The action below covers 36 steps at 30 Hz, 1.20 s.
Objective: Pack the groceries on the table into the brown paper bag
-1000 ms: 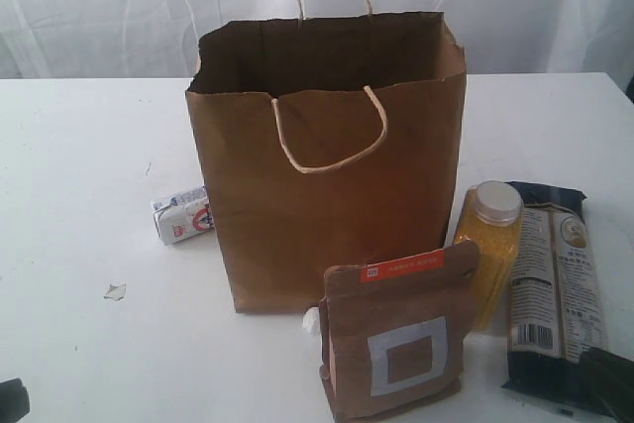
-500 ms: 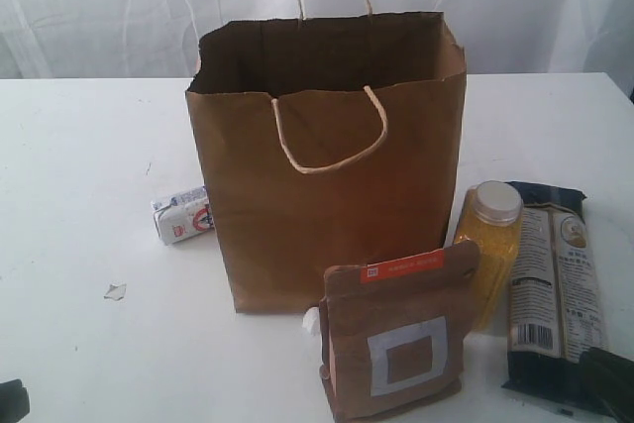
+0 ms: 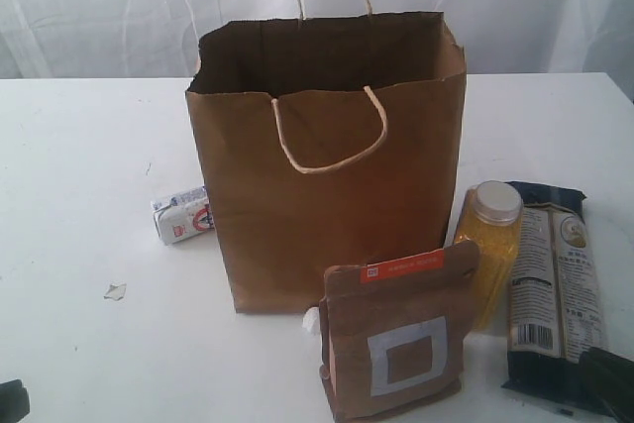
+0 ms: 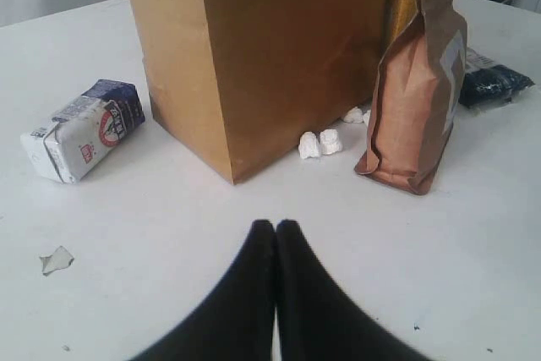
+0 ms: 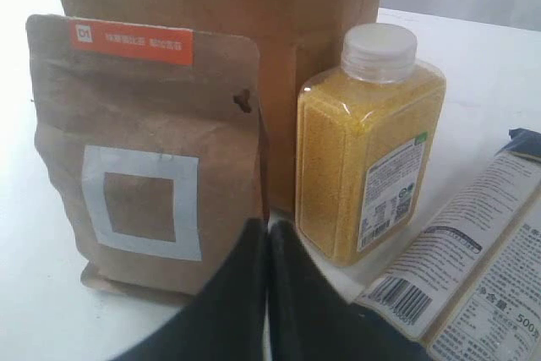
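- Both grippers are closed and empty: the left gripper is low over the wide white tabletop, and the right gripper faces the brown pouch with white square.
- Spread the right jaws first, then pinch the pouch by its top edge — upright, it looks easy to topple.
- It stands near-right, just in front of the tall brown paper bag, orange strip on top — with the clear yellow-grain bottle just beside it.

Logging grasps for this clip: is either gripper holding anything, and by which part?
Nothing is held; the left gripper and right gripper have empty, shut jaws.
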Each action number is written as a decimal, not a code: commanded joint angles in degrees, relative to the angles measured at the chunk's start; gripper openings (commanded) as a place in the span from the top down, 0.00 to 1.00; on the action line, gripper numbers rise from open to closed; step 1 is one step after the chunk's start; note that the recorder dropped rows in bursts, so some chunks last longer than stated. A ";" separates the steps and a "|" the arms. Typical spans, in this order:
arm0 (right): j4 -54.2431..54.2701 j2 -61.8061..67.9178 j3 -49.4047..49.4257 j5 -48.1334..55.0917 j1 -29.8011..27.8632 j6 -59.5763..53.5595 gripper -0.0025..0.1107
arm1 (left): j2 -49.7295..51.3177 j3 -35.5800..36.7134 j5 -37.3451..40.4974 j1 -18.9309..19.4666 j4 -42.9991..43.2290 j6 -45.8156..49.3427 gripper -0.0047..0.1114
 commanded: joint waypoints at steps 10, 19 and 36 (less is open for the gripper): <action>0.90 -0.19 0.27 -3.51 -0.30 9.32 0.98 | -0.28 0.22 0.09 -0.32 -0.14 -0.03 0.96; -0.03 -0.19 0.27 -36.45 -0.30 10.30 0.98 | -0.28 0.22 0.09 -0.32 -0.14 -0.03 0.96; 0.75 -0.19 -1.18 -40.84 -0.30 16.10 0.98 | -0.28 0.22 0.09 -0.32 -0.14 -0.03 0.96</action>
